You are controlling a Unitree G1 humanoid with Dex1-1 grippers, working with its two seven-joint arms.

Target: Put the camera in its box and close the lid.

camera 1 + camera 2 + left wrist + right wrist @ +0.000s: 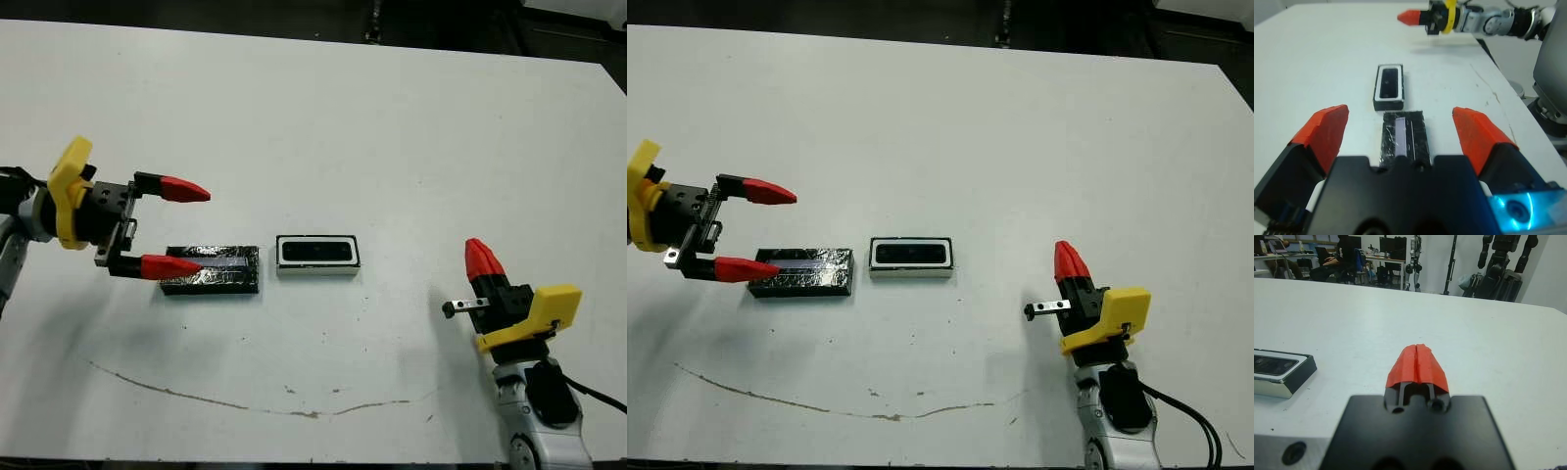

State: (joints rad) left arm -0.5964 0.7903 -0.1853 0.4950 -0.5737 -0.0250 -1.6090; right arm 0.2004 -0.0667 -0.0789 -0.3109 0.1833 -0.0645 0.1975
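The white box [316,257] lies at the middle of the table, and the camera [317,254] rests as a dark bar in its hollow. Just left of it, end to end, lies the lid [223,271], a glossy black slab with a pale stripe. My left gripper [201,228] is open at the lid's left end. The wrist view shows the lid [1403,138] between its two fingers, with the box [1388,88] beyond. Off to the right, my right gripper [480,255] is shut on nothing, well apart from the box.
A thin brown smear [245,403] runs along the table near the front edge. The table's right edge [612,127] lies beyond my right arm. Across the far edge stand desks, seated people [1337,259] and stands.
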